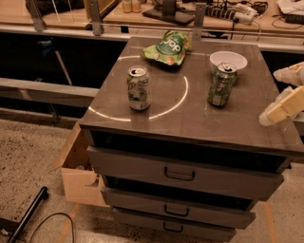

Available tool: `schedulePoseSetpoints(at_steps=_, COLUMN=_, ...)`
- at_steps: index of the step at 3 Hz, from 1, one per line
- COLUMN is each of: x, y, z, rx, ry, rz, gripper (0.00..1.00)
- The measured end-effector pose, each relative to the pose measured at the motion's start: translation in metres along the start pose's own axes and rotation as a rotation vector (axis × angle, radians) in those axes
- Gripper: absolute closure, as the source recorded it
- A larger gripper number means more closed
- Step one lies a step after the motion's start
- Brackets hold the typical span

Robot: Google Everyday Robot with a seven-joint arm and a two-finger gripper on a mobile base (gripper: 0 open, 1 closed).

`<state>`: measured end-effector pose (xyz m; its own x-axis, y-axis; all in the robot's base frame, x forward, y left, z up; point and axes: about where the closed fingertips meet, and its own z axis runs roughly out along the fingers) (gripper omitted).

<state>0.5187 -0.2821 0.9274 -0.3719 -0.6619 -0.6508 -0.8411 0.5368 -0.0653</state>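
My gripper [271,96] comes in from the right edge, over the right side of the grey cabinet top [190,118]. It is open, with two pale fingers [285,107] spread apart and nothing between them. The nearest thing is a green soda can [221,84], upright and a little to its left, not touched. A white bowl [228,60] sits just behind that can. A silver soda can [138,88] stands upright on the left half of the top. A green chip bag [168,47] lies at the back.
The cabinet has three drawers with dark handles [179,174] facing me. An open cardboard box [78,178] sits on the floor at its left, with a black cable [45,223] nearby. Behind the cabinet runs a wooden bench [142,12] with metal posts and clutter.
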Motion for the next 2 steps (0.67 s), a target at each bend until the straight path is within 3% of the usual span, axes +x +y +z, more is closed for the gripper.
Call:
schedulePoseSetpoints(at_steps=1, x=-0.003, y=-0.028, z=0.016, rx=0.008, ry=-0.172, rz=0.130, gripper=0.00)
schedulePoseSetpoints(at_steps=2, x=-0.009, y=-0.044, z=0.022, rx=0.096, ry=-0.270, rz=0.172, gripper=0.00)
